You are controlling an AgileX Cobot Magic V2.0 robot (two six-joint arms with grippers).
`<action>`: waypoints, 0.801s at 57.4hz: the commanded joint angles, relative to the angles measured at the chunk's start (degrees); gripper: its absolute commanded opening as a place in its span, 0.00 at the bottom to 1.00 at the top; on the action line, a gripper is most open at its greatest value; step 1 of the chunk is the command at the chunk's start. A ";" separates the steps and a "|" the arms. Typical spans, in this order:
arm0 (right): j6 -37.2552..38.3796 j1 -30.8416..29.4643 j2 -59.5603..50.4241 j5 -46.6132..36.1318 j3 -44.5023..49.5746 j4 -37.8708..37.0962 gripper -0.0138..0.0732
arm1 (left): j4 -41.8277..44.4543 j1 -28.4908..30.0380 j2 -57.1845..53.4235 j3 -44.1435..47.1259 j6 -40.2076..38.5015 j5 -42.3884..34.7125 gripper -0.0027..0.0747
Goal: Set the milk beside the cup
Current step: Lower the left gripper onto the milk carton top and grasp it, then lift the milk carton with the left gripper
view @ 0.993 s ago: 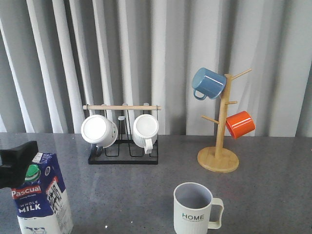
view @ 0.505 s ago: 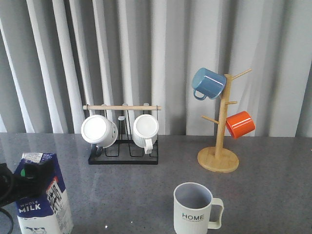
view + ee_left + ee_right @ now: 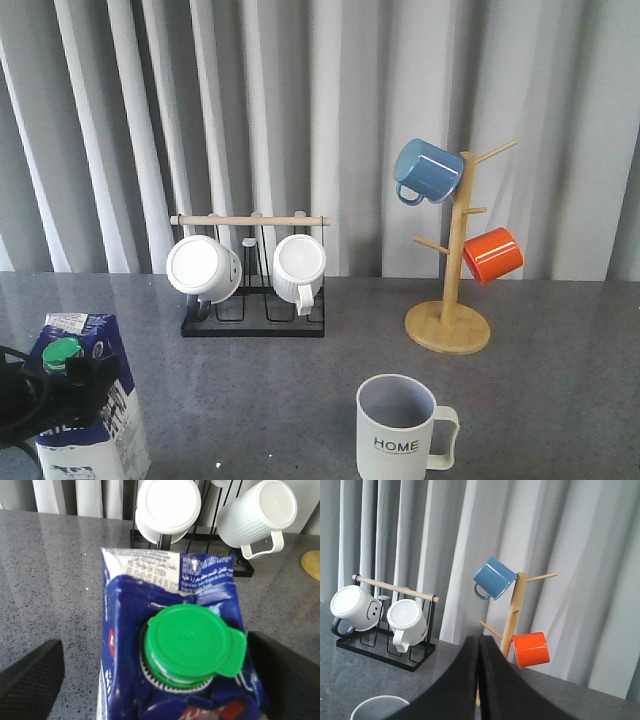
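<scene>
Item one, the milk (image 3: 88,400): it stood upright at the near left of the table (image 3: 250,390), green cap (image 3: 187,642) uppermost, well apart from the cup (image 3: 400,428), which sat near centre with its handle to the right. My left gripper (image 3: 155,672) was down around the carton's upper part, one dark finger (image 3: 30,677) on each side of it with table showing between finger and carton, so I logged it as spread wide and not yet clamped; I judged I had set it that way to straddle the carton below the gable before squeezing. My right gripper (image 3: 478,680) hung clear with its fingers pressed together, holding nothing, presumably parked to keep out of the way. Further back: a black rack (image 3: 253,300) with two white mugs (image 3: 204,268) under a wooden bar, and a wooden mug tree (image 3: 450,300) carrying a blue mug (image 3: 428,171) and an orange mug (image 3: 492,255). The table beside the cup was bare, so I judged it a fair spot for the carton.
</scene>
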 commanded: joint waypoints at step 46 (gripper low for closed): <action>-0.29 -0.39 -0.11 -3.96 -1.96 -0.66 0.15 | -0.35 -0.34 3.57 -1.56 -4.61 -7.35 0.28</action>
